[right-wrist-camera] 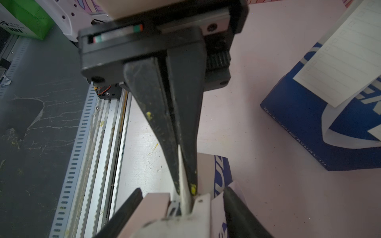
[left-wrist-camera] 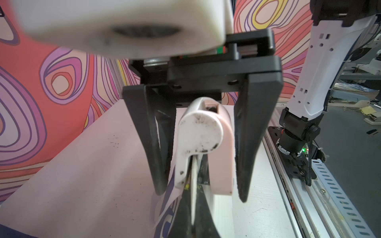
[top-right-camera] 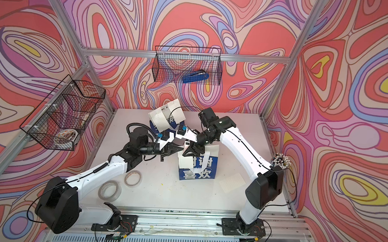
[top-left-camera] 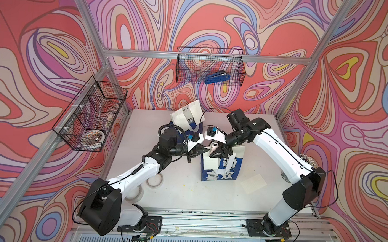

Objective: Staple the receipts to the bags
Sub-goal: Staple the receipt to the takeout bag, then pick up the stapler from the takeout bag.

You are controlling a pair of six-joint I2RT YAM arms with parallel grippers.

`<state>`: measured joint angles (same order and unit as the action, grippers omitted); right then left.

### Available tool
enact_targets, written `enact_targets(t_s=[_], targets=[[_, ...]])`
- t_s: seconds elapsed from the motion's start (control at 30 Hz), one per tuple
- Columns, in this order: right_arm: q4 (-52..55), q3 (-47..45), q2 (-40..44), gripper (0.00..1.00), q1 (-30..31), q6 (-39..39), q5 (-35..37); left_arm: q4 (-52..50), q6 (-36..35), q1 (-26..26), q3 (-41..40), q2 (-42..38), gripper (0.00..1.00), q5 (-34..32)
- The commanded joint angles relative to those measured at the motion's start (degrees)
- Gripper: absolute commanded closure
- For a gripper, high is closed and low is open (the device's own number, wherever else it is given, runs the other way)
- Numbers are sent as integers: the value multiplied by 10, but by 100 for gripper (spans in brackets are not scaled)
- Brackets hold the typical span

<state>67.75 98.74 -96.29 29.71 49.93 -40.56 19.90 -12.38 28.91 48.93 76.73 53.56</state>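
Rear bag: the rear bag [top-left-camera: 197, 126], lettered in Latin capitals, is standing at the back of the surface [top-left-camera: 180, 197] with white slips [top-left-camera: 185, 119] draped over its rim. Whether they are stapled cannot be told.
Left pincer: the left pincer [top-left-camera: 206, 150] is pinching narrow on the top edge of the receipt [top-left-camera: 209, 166], pinning it at the rim of the front bag [top-left-camera: 236, 170].
Front bag: it is standing upright mid-surface, with the receipt hanging down its blue face.
Stapler: the white stapler [left-wrist-camera: 199, 134] is straddling that rim just beside the left fingertips.
Right pincer: the right pincer [top-left-camera: 213, 152] is gripping the stapler, one finger on each flat.
Step in hand (judgement): a staple is being driven.
Recommendation: the squeeze should be going straight and fully home, with both paper layers inside the throat. The left pinch should be holding firm, since a light bag would be tipping under any sideways pull.
Loose receipt: the loose receipt [top-left-camera: 253, 183] is lying flat to the right of the front bag.
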Motion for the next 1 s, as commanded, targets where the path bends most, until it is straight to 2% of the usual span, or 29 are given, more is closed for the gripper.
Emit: enact_targets(t_s=[0.0,0.07,0.17,0.27,0.3,0.53,0.57,0.6,0.7,0.77,0.87,0.97], targets=[[11,15,-10,44,4,-9,22,53,-3,3,24,-5,100,16],[12,18,-11,49,4,-10,23,51,-3,3,25,-6,100,16],[18,23,-12,62,5,-6,20,50,-4,3,25,-6,100,17],[34,33,-17,95,5,11,4,48,-5,3,25,-7,100,17],[39,37,-18,100,6,17,-2,45,-8,2,26,-6,100,18],[63,65,-29,100,19,25,4,31,-13,3,28,-6,100,23],[61,68,-27,94,18,26,7,31,-14,3,28,-7,100,20],[53,64,-22,64,18,23,13,31,-15,3,26,-8,100,16],[-18,19,27,21,18,-18,49,25,-18,2,26,-10,100,3],[-72,-15,65,16,18,-48,73,20,-18,2,25,-11,100,-10],[-148,-57,113,14,18,-118,120,28,-7,2,22,-14,100,-29],[-261,-113,167,9,18,-248,185,34,-2,2,20,-17,100,-41]])
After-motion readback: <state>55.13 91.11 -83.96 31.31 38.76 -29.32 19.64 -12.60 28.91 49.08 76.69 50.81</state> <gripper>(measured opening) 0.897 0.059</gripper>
